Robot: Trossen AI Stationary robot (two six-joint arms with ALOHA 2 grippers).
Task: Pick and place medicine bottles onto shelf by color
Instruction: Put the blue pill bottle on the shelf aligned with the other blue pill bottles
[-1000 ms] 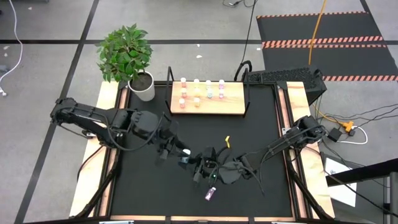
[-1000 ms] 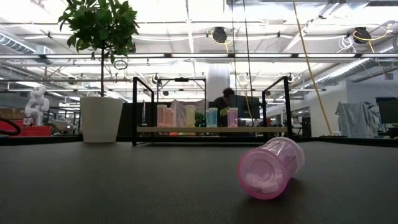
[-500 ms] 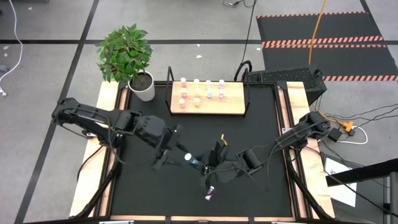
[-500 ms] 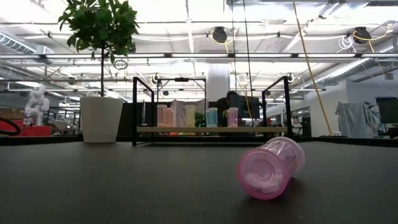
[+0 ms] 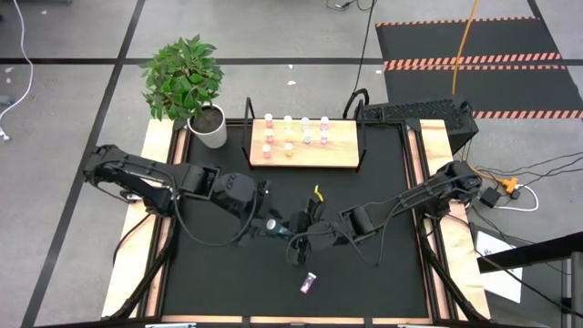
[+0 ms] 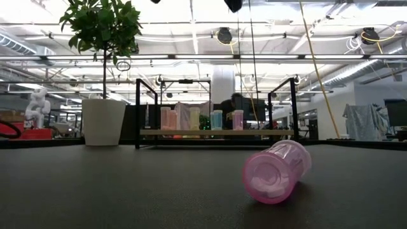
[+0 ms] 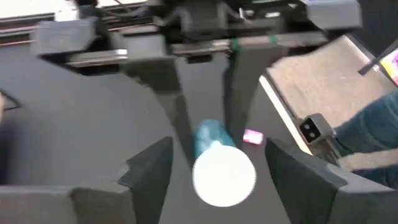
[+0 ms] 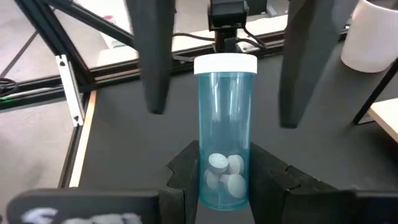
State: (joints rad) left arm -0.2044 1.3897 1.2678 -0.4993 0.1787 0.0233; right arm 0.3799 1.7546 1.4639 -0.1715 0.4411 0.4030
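Right pincer [image 8: 225,180] clamped on the base of a blue-teal bottle [image 8: 225,134], white cap pointing toward the left pincer [image 8: 224,68]. Left pincer's fingers [image 8: 151,56] spread apart, one either side of the cap, not touching it. Both pincers meet over mid-counter [image 5: 383,164]. A pink bottle [image 5: 309,283] lies on its side near the right pincer, on the side away from the shelf [image 5: 306,146]. Shelf, well apart from both pincers, carries about eight bottles; the count is uncertain.
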